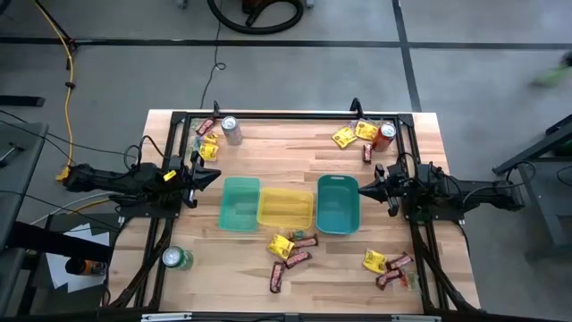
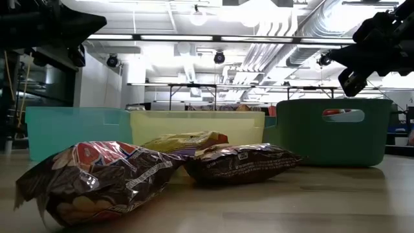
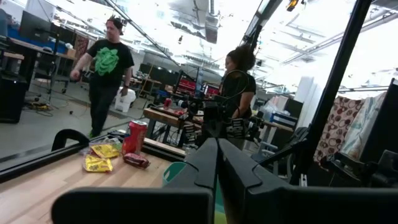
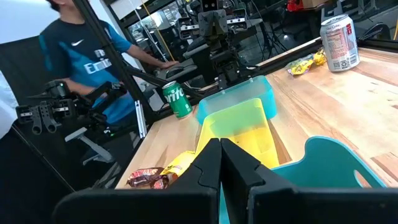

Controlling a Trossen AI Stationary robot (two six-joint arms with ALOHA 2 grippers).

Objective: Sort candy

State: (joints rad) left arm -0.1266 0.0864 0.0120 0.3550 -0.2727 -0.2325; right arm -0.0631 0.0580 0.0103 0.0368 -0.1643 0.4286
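At the left edge of the table in the high view, the left gripper (image 1: 214,176) hangs over bare wood with its fingers pressed together on nothing, tip pointing toward the bins. Above it in the frame, a silver can (image 1: 231,130) stands with a few candy pieces (image 1: 207,141) beside it. In the lower left a green can (image 1: 176,259) stands alone; the right wrist view shows its label (image 4: 176,99), which appears to read "Sprite".

At the centre three bins sit side by side, the first two touching: a light green bin (image 1: 239,204), a yellow bin (image 1: 286,207) and a teal bin (image 1: 338,204). No candy can be made out inside them. Just below the yellow bin lies a cluster of candy (image 1: 288,251), a yellow packet and dark brown-and-red bars. In the low view these wrappers (image 2: 239,162) fill the foreground, their print too creased to read.

In the upper right, yellow packets (image 1: 354,133) lie next to a red can (image 1: 385,134). The right gripper (image 1: 361,188) is clenched empty, its tip at the teal bin's right edge. In the lower right lies another group of candy (image 1: 386,266).

In the right wrist view a person's dark blue shirt (image 4: 87,53) carries a swoosh mark and partly hidden letters.
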